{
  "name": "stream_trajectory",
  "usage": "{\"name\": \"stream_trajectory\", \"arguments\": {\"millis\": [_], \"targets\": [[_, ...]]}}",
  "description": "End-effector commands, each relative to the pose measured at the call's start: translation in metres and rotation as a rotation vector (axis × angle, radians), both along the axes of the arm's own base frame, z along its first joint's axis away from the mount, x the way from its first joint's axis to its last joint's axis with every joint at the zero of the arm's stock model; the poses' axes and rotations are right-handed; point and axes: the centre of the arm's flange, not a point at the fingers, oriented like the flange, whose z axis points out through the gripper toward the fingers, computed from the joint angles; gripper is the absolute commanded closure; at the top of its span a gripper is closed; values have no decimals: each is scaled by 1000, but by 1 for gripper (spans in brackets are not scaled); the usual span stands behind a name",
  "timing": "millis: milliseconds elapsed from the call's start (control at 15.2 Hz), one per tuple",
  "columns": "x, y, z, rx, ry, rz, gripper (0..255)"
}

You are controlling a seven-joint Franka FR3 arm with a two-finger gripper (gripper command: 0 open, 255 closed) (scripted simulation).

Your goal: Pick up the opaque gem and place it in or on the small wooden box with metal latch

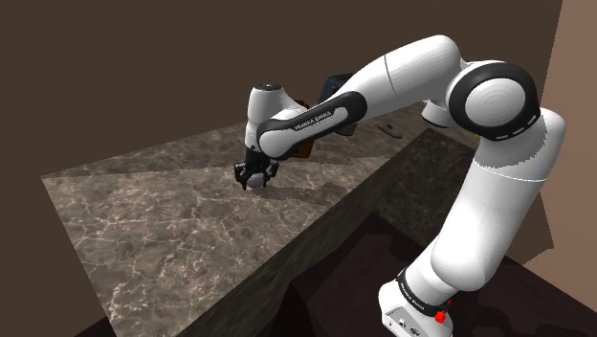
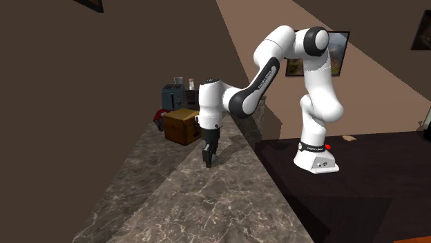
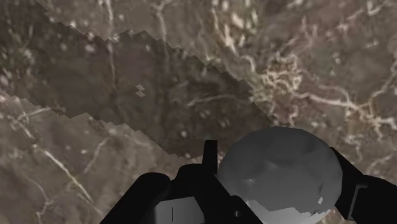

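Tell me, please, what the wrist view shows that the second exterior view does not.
Wrist view's own: the grey faceted gem close up, against veined stone crossed by a shadow band. Second exterior view's own: the wooden box at that view's left of the black claw, a dark blue appliance behind the box, the white arm, and a framed picture on the wall. Shared: the dark marble counter and the claw down at it.
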Motion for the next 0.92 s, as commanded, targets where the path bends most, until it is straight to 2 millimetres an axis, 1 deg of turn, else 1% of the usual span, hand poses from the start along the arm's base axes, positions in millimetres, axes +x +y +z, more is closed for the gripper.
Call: {"name": "stream_trajectory", "arguments": {"millis": [0,396,858], "targets": [[0,0,0,0,1,0,255],[0,0,0,0,1,0,255],[0,0,37,0,1,0,255]]}}
